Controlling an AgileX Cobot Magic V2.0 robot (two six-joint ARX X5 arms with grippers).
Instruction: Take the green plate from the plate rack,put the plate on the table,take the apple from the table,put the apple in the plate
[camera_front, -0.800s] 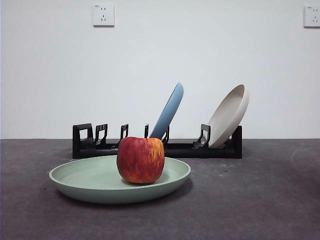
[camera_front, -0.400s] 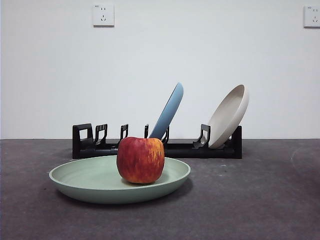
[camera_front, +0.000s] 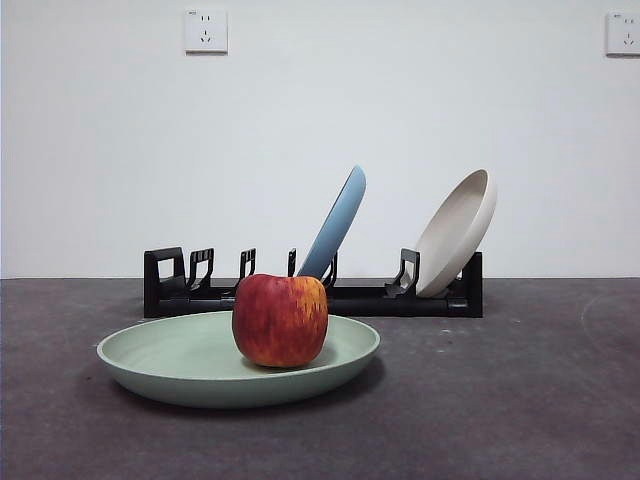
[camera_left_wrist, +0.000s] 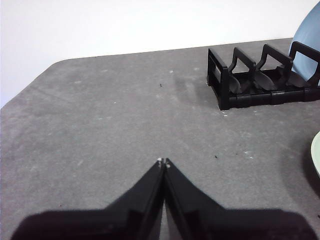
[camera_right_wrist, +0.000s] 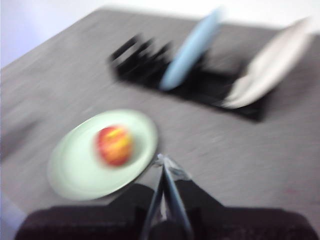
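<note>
The green plate (camera_front: 180, 365) lies flat on the table (camera_front: 500, 400) in front of the plate rack (camera_front: 310, 292). The red apple (camera_front: 280, 319) stands upright in the plate. The right wrist view is blurred; it shows the plate (camera_right_wrist: 75, 165) with the apple (camera_right_wrist: 114, 145) in it. My right gripper (camera_right_wrist: 162, 162) is shut and empty, raised above the table beside the plate. My left gripper (camera_left_wrist: 163, 162) is shut and empty over bare table, apart from the rack's end (camera_left_wrist: 250, 82). A sliver of the plate's rim (camera_left_wrist: 316, 155) shows in the left wrist view.
A light blue plate (camera_front: 335, 222) and a beige plate (camera_front: 458, 232) lean in the rack's slots; both show in the right wrist view (camera_right_wrist: 192, 47), (camera_right_wrist: 272, 62). Neither arm shows in the front view. A white wall with two sockets stands behind.
Nothing among the things has moved; the front picture has shifted a touch to the left.
</note>
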